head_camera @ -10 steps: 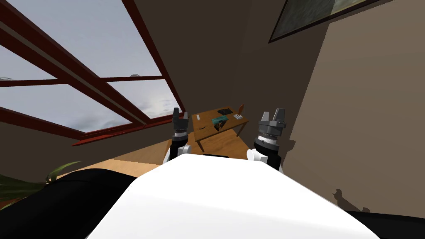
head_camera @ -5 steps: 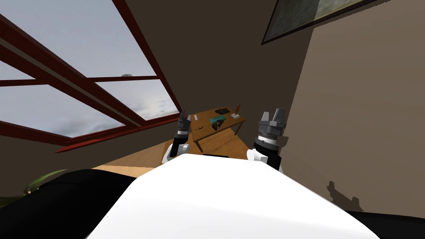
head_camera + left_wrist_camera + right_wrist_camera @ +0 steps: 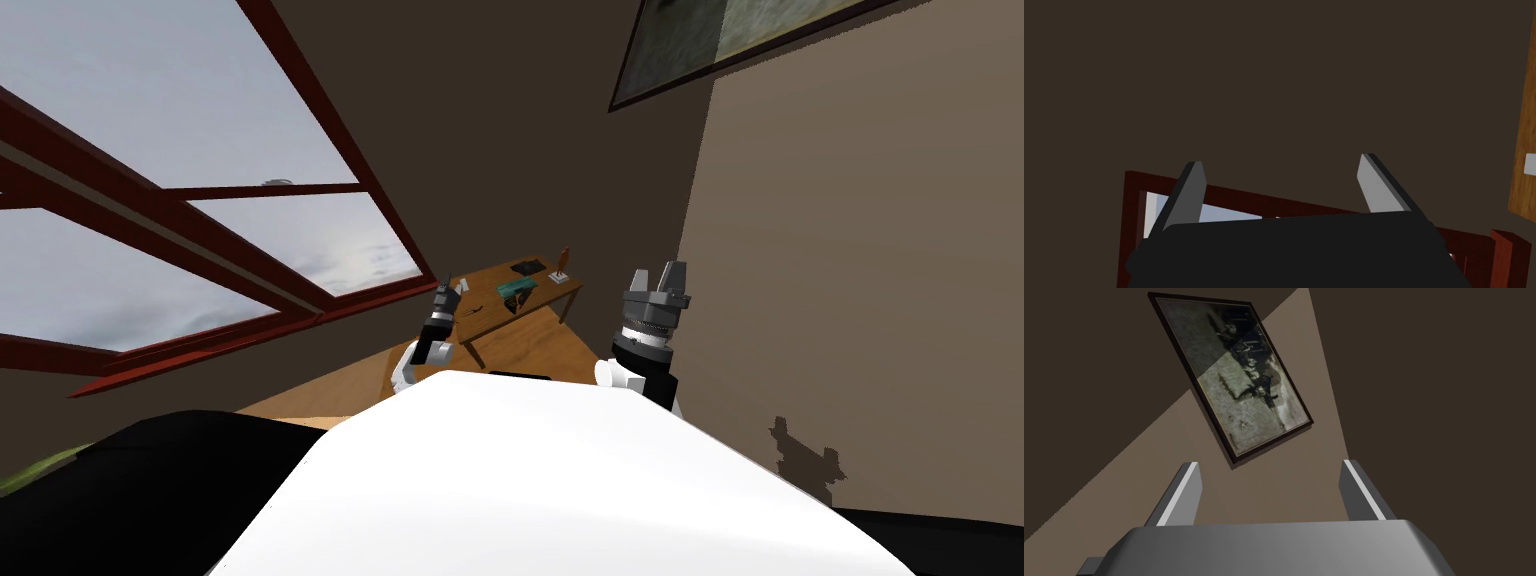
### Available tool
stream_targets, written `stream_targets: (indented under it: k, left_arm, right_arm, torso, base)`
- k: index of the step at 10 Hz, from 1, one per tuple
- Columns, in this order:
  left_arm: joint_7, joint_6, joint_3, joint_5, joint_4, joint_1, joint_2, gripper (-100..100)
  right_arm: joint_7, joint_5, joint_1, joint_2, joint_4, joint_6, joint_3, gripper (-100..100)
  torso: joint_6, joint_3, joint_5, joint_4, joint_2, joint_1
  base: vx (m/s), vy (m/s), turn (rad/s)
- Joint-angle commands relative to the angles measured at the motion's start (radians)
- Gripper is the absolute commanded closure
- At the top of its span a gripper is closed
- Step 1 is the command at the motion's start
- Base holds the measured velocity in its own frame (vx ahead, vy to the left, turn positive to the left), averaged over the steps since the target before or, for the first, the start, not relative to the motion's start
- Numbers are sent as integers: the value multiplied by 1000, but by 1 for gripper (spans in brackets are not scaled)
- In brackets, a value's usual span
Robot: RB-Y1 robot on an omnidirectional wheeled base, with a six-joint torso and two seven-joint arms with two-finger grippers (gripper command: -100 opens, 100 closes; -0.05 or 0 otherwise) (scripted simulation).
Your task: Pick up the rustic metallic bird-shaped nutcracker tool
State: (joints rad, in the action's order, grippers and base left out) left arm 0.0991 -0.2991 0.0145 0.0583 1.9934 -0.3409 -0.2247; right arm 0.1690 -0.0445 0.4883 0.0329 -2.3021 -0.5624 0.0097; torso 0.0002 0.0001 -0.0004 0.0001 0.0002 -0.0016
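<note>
Your left gripper (image 3: 446, 290) sits just left of centre in the head view, raised in front of the near left corner of a wooden table (image 3: 545, 283). Its two fingers stand wide apart with nothing between them, as the left wrist view confirms (image 3: 1281, 162). That wrist view also catches a strip of the table's wooden edge off to one side of the gripper, carrying a small white piece (image 3: 1530, 164).

Your right gripper (image 3: 661, 272) is right of centre in the head view, held up in front of the tan wall. It is also spread open and empty (image 3: 1269, 463).

The table stands in the middle of the frame, past both grippers and well apart from them. Several small things lie on it. A teal item (image 3: 516, 288) is near the middle, a dark flat item (image 3: 527, 266) lies toward the far edge, and a brown upright piece on a white base (image 3: 563, 262) stands at the right end.

The nutcracker (image 3: 513, 303) may be the small dark shape touching the near side of the teal item, though at this distance you cannot be sure of its form. Neither gripper is touching anything on the table.
</note>
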Motion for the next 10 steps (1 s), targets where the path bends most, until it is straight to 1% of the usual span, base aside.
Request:
stream_targets:
  k: [1, 2, 3, 4, 5, 6, 7, 8, 9, 10]
  left_arm:
    - [19, 30, 13, 12, -41, 9, -19, -100]
    - [36, 71, 27, 25, -84, 32, -38, -100]
    - [36, 72, 27, 25, -90, 32, -38, -100]
    - [55, 117, 41, 39, -127, 57, -57, -100]
    - [55, 117, 41, 39, -141, 57, -57, -100]
    - [73, 158, 56, 53, -177, 82, -75, -100]
    - [73, 164, 56, 53, -195, 82, -75, -100]
    - [91, 198, 72, 67, -238, 108, -93, -100]
    - [91, 213, 72, 67, -251, 108, -93, -100]
    - [108, 240, 88, 81, -304, 134, -111, -100]
  right_arm:
    - [0, 0, 0, 0, 0, 0, 0, 0]
    - [0, 0, 0, 0, 0, 0, 0, 0]
    - [0, 0, 0, 0, 0, 0, 0, 0]
    - [0, 0, 0, 0, 0, 0, 0, 0]
    - [0, 0, 0, 0, 0, 0, 0, 0]
    - [0, 0, 0, 0, 0, 0, 0, 0]
    - [0, 0, 0, 0, 0, 0, 0, 0]
    - [0, 0, 0, 0, 0, 0, 0, 0]
    - [0, 0, 0, 0, 0, 0, 0, 0]
    - [0, 0, 0, 0, 0, 0, 0, 0]
  torso:
    - [0, 0, 0, 0, 0, 0]
    - [0, 0, 0, 0, 0, 0]
    - [0, 0, 0, 0, 0, 0]
    - [0, 0, 0, 0, 0, 1]
    - [0, 0, 0, 0, 0, 0]
    - [0, 0, 0, 0, 0, 1]
    - [0, 0, 0, 0, 0, 1]
    - [0, 0, 0, 0, 0, 1]
    - [0, 0, 0, 0, -1, 0]
    - [-1, 0, 0, 0, 0, 1]
  base:
    - [-6, -21, -55]
    - [-6, -27, -130]
    - [-6, -18, -49]
    - [-3, -24, -122]
    - [-2, -16, -58]
    - [-1, -19, -121]
    - [-1, -16, -62]
    - [3, -26, -137]
    - [3, -21, -64]
    - [0, -23, -117]
